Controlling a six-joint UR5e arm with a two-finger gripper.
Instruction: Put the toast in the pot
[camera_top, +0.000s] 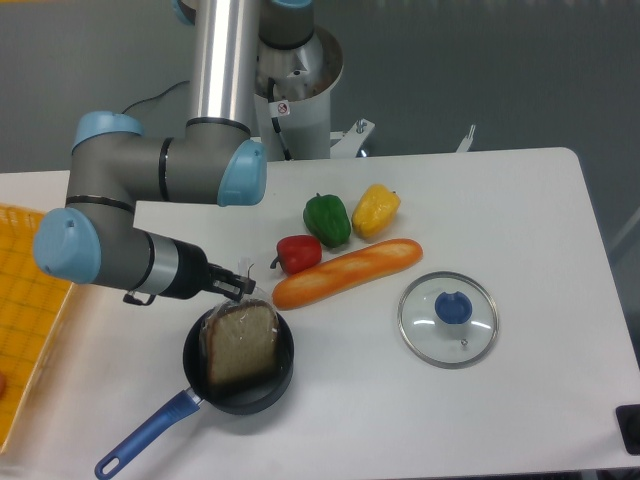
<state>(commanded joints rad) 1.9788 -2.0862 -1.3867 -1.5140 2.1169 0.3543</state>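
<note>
The toast (241, 343) is seen propped inside the pot (238, 365) on the near left of the counter (520, 220). The gripper (243, 289) is held at the toast's far edge; its jaws are narrow.

Pretty bright, even overhead light here, soft shadows tucked under the pot (238, 362) and glass lid (448, 319), mild glare on that lid, everything reasonably sharp.
</note>
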